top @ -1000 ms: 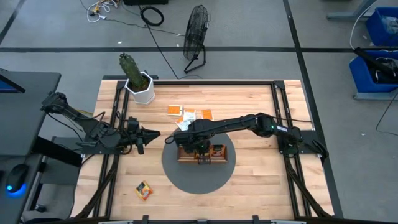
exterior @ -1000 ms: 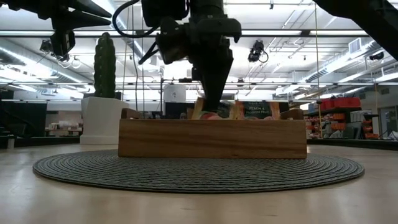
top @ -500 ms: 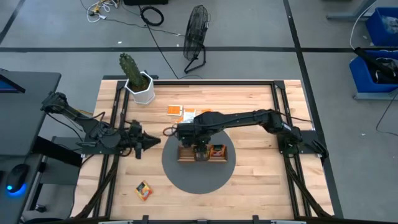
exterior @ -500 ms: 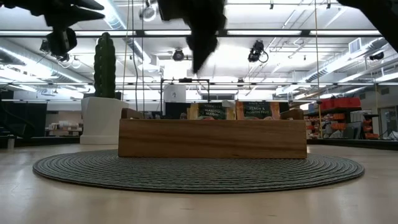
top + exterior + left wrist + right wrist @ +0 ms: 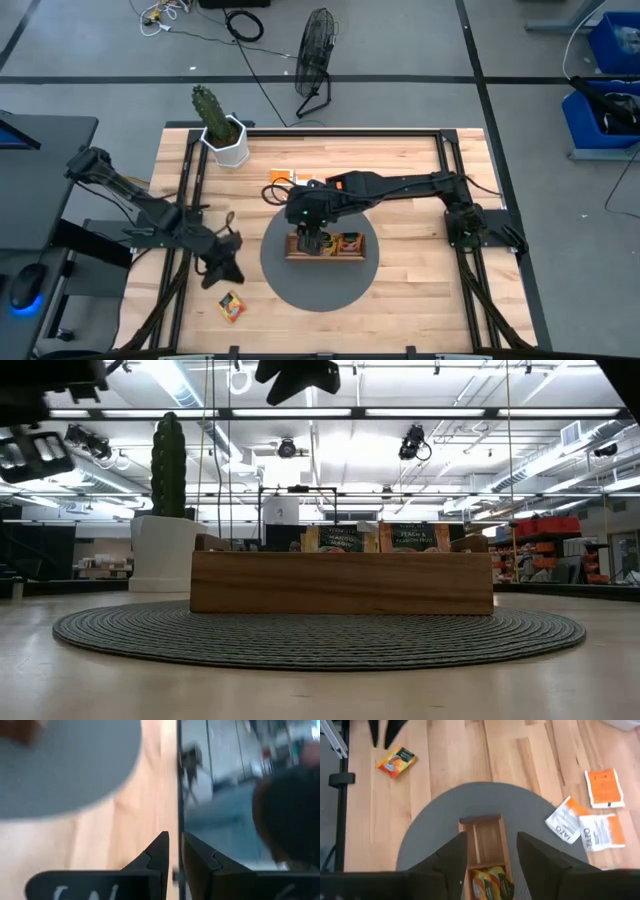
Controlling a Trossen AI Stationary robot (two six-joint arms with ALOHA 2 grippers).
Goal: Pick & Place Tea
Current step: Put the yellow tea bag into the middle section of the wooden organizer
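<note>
The right gripper (image 5: 487, 857), jaws spread and empty, hovers over the tray (image 5: 325, 246) mid-tabletop; loose tea sachets (image 5: 585, 827) wait toward the far edge; left gripper (image 5: 172, 852) jaws nearly together.

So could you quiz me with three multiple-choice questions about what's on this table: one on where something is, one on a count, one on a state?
1. Where does the wooden tray sit?
A. on the round grey mat
B. on the bare table
C. beside the cactus pot

2. How many tea bags lie loose past the mat's far edge in the right wrist view?
A. one
B. three
C. six

3. How are the right gripper fingers, above the tray?
A. clamped on a tea bag
B. open, holding nothing
C. out of sight

Answers:
1 A, the mat rings the tray in the high view.
2 B, one orange bag and two white-and-orange bags lie there.
3 B, the fingers stand apart with only the tray between them.
</note>
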